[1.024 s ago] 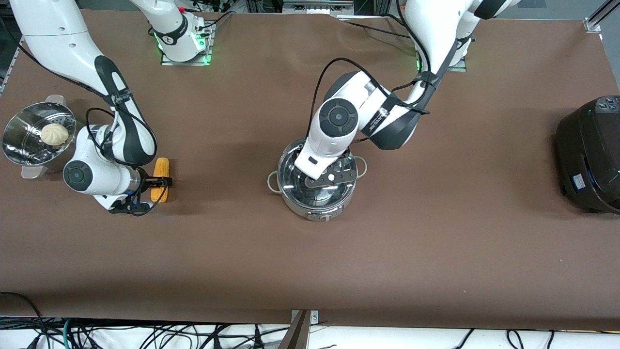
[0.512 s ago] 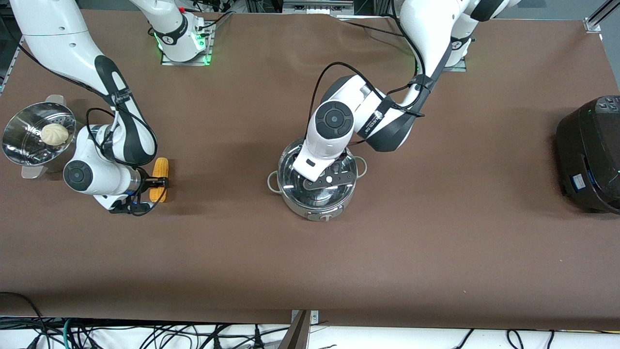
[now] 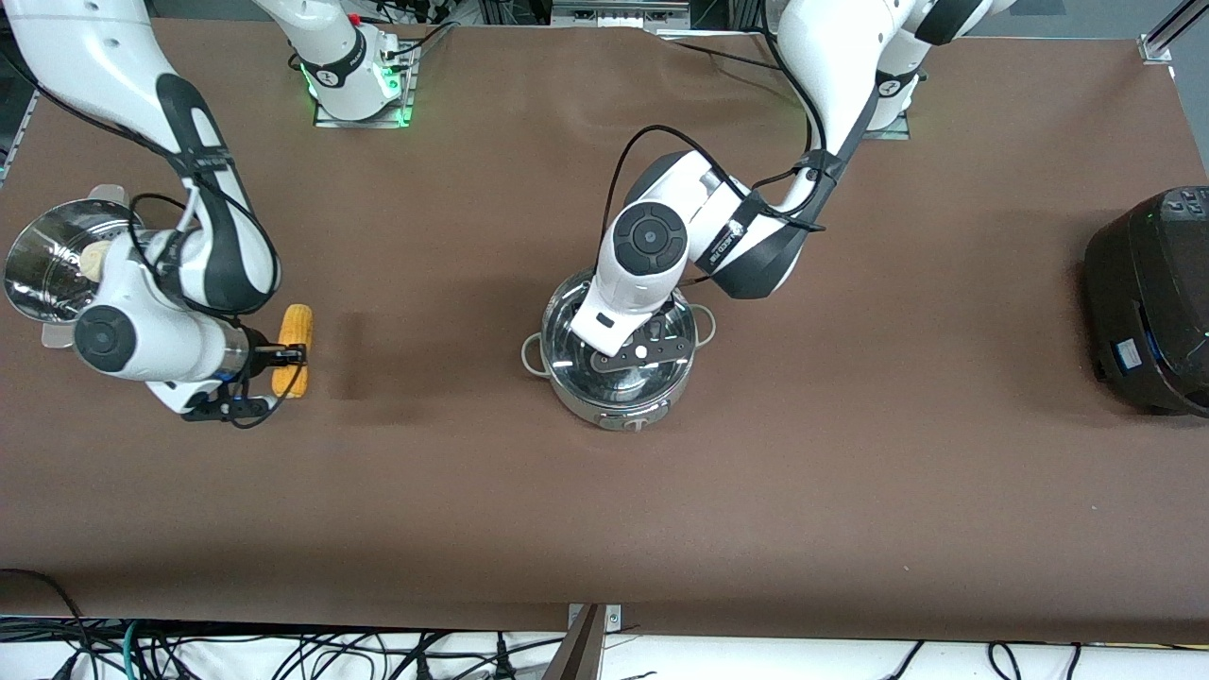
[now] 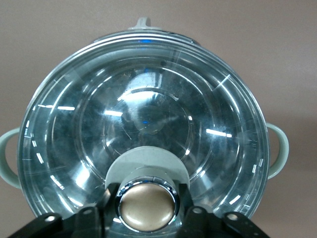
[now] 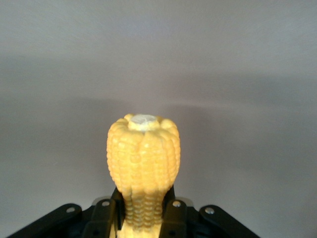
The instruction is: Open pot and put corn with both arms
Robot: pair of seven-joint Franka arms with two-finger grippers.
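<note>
The right hand (image 3: 300, 356) has the corn (image 3: 291, 350) clamped across its middle, and the cob is now off the bench (image 3: 604, 491): in the right wrist view the corn (image 5: 143, 163) stands up between the black fingers (image 5: 174, 216) with bare brown surface well below it, and a soft shadow lies on the bench beside it. A second ago the cob lay a little closer to the pot, with the hand still open round it down at bench level. Since then the right arm has drawn up and back toward its own end, so that its wrist now covers part of the steamer pot (image 3: 42, 260) and only a sliver of the white bun (image 3: 93, 257) shows. To my eye that means the pick is done and the carry can start.

The left hand (image 3: 640, 353) sits over the pot (image 3: 614, 351), its fingers (image 4: 192, 216) on either side of the tan knob (image 4: 147, 207) of the glass lid (image 4: 143, 124). They are still closing on the knob, and the lid still rests on the rim. Compared with a second ago the left hand has barely shifted, only settling a touch lower on the knob.

So the corn has no way into that pot until the lid comes up. The black cooker (image 3: 1152, 302) stands untouched at the left arm's end.
</note>
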